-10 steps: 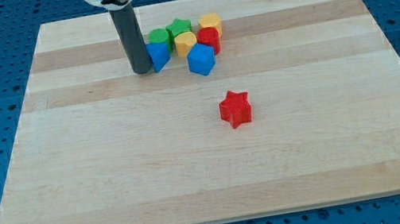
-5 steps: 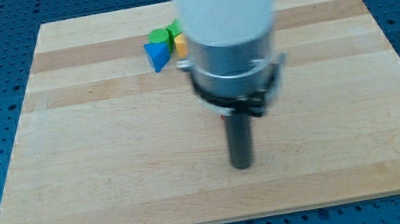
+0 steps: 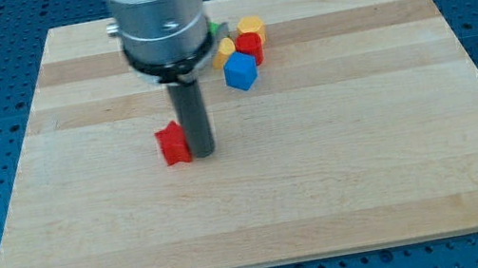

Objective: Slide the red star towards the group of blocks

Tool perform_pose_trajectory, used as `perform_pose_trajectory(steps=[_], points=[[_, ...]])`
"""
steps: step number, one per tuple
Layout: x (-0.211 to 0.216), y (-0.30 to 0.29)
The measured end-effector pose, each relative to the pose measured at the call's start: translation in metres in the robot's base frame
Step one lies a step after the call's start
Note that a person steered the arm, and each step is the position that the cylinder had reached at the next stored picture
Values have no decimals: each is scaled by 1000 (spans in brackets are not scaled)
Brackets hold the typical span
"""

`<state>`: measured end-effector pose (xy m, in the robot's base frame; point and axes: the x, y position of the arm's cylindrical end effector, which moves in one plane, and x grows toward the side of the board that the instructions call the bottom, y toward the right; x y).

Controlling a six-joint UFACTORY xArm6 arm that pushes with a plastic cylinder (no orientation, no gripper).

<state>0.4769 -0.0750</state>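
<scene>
Rod and red star-shaped block (image 3: 173, 144) meet left of the middle of the pale wooden desk (image 3: 368, 162): we see my tip (image 3: 201, 152) set against the star's right side, touching it, the dark rod rising upright into the grey arm housing at the view's top. The arm carries no jaws, only this rod. The group of blocks lies well apart from the star, up and to the view's right: a blue cube (image 3: 240, 72) nearest, a red block (image 3: 250, 46) and a yellow block (image 3: 223, 52) behind it, another yellow block (image 3: 250, 26) farther back, and a sliver of a green block (image 3: 216, 28) beside the arm housing, which hides anything further left.
</scene>
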Motion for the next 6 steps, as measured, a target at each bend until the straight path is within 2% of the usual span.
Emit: perform_pose_trajectory(steps=[1,2,3,4,5,6], points=[[30,-1],[49,-31],[33,-45],[-4,-34],[-13,-21],[6,-21]])
